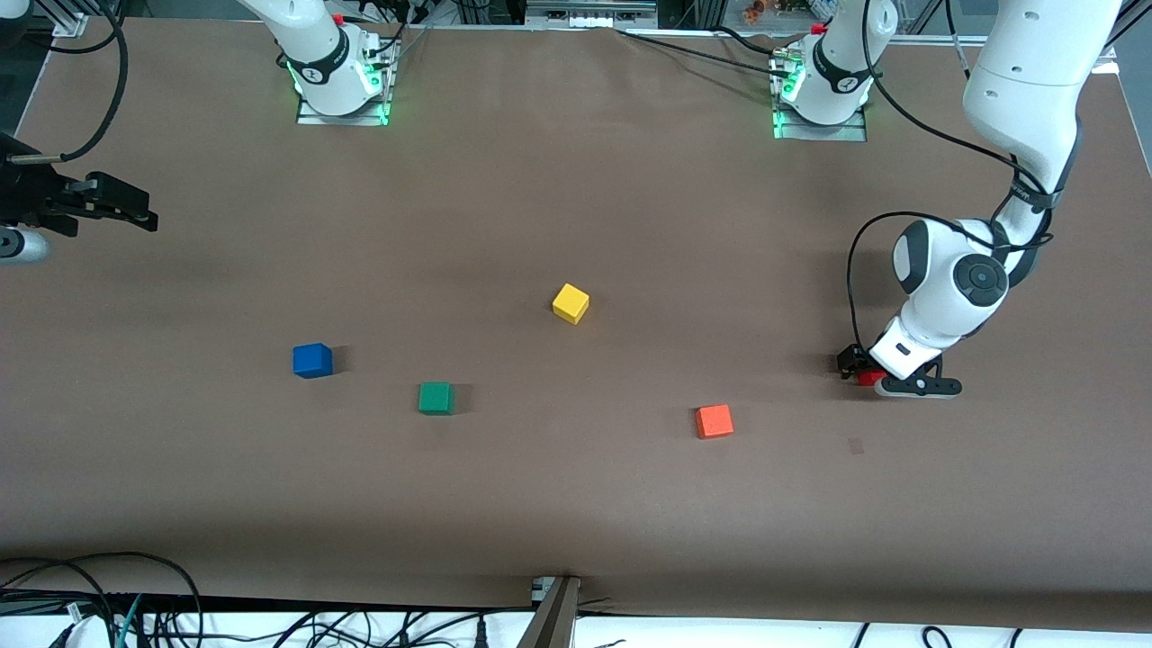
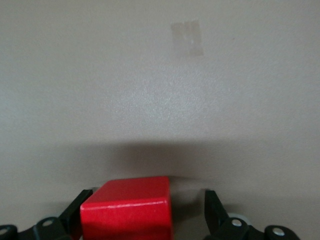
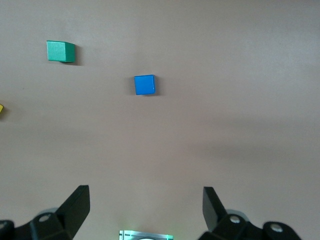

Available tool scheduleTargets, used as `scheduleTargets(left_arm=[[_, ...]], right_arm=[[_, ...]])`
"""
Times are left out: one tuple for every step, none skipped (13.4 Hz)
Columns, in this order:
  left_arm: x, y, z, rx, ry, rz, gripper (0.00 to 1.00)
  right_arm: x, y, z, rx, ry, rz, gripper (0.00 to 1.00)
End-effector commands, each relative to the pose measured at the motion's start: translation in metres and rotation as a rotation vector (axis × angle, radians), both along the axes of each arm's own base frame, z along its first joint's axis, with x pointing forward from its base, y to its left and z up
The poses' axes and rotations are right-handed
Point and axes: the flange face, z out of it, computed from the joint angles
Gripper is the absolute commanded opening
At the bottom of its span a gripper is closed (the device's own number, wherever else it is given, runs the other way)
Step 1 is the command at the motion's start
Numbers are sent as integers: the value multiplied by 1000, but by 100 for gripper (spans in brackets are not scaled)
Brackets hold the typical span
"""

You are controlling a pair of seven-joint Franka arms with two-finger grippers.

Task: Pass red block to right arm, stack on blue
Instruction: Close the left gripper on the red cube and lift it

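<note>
The red block (image 1: 870, 379) sits on the brown table toward the left arm's end. My left gripper (image 1: 862, 371) is down at the table with its open fingers on either side of the block. In the left wrist view the red block (image 2: 127, 210) lies between the fingers of the left gripper (image 2: 147, 194), close to one finger with a gap to the other. The blue cube (image 1: 312, 360) sits toward the right arm's end and also shows in the right wrist view (image 3: 144, 84). My right gripper (image 1: 126, 209) hangs open and empty above the table near that end; it shows open in its wrist view (image 3: 145, 192).
A green cube (image 1: 436, 398) lies beside the blue one, slightly nearer the front camera. A yellow cube (image 1: 571, 303) sits mid-table. An orange cube (image 1: 714, 421) lies between the green cube and the red block. A small tape patch (image 1: 855, 445) marks the table near the left gripper.
</note>
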Motion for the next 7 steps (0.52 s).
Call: scheduleTargets(left_arm=[[2, 2, 7, 4, -9, -13, 49], [2, 2, 8, 4, 0, -11, 40], [2, 2, 11, 5, 7, -11, 31], [3, 1, 15, 4, 7, -12, 22], [5, 2, 21, 5, 3, -12, 19], [7, -1, 28, 6, 23, -14, 18], [14, -7, 40, 8, 56, -23, 17]], right_arm=[[1, -2, 5, 17, -7, 3, 100], [1, 0, 5, 14, -7, 7, 100], [1, 3, 5, 9, -9, 7, 100], [4, 5, -2, 9, 5, 10, 100], [7, 6, -7, 13, 14, 13, 100], [8, 6, -11, 10, 20, 15, 100], [9, 7, -13, 10, 25, 16, 100]])
